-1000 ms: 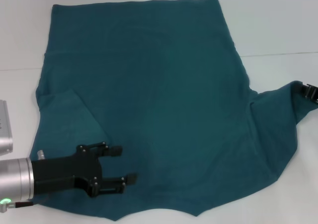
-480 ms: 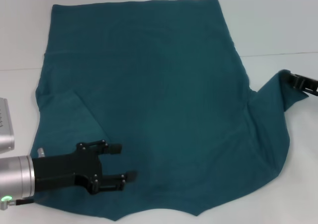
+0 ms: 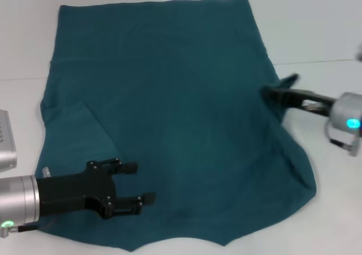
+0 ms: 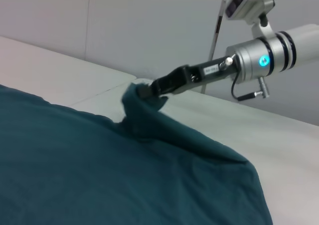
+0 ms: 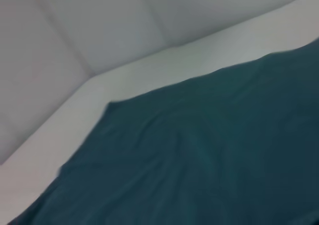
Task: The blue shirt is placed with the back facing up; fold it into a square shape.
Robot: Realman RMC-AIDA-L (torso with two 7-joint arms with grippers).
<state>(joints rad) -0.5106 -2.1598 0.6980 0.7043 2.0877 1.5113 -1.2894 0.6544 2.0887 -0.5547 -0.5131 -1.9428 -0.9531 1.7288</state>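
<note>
I carry the right gripper (image 3: 271, 92), its fingers pinching the sleeve of the large teal-blue soft fabric shirt (image 3: 169, 108), low and straight inward, while the left gripper (image 3: 140, 183), fingers spread, hovers above the cloth.

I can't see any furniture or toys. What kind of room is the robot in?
Probably a robot test room, not a home. A blue shirt lies spread on a plain white table, bare white walls rise behind, and the right gripper pinches its sleeve.
</note>
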